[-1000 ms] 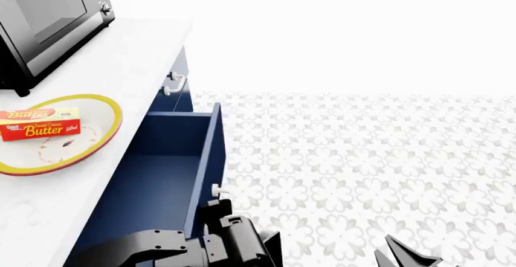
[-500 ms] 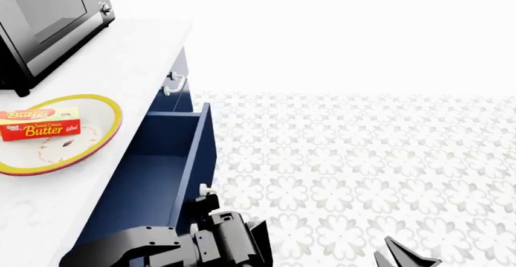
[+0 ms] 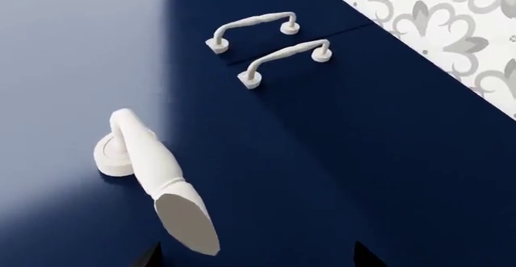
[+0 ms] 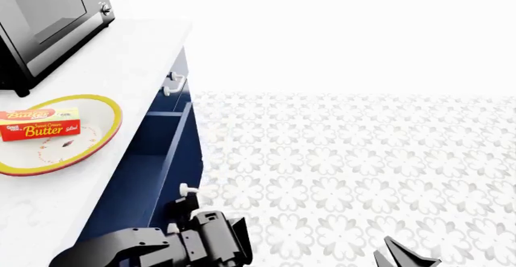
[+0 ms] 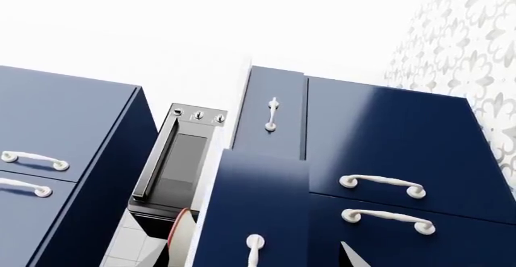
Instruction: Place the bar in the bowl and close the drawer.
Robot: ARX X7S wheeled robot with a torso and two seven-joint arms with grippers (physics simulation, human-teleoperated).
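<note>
Head view, taking the drawer (image 4: 165, 158) as landmark: left of it on the white bench (image 4: 121, 61) sits the bowl (image 4: 101, 107), with the bar (image 4: 40, 124) already lying inside, long axis running toward the drawer. Behind the bowl, a dark oven (image 4: 48, 19) at the bench's back. So step one looks done; only the drawer is left.

Drawer is part open, long axis along the bench edge, navy interior visible, front panel standing off the cabinet face. Left end effector (image 4: 187, 209) is right at the front, next to the white handle (image 4: 187, 189); handle lies just ahead of it, cabinet beyond. Left wrist view shows the handle (image 3: 153, 170) close up at lower left; only finger corners at the edge, so cannot tell if it's wide or narrow.

Push direction: straight into the cabinet, across the drawer's long axis. Nothing in the gap that I can see.

Right of the drawer: patterned floor (image 4: 363, 158), right end effector (image 4: 407, 255) well apart, tips only, state unclear. Left arm is clearly nearer.
</note>
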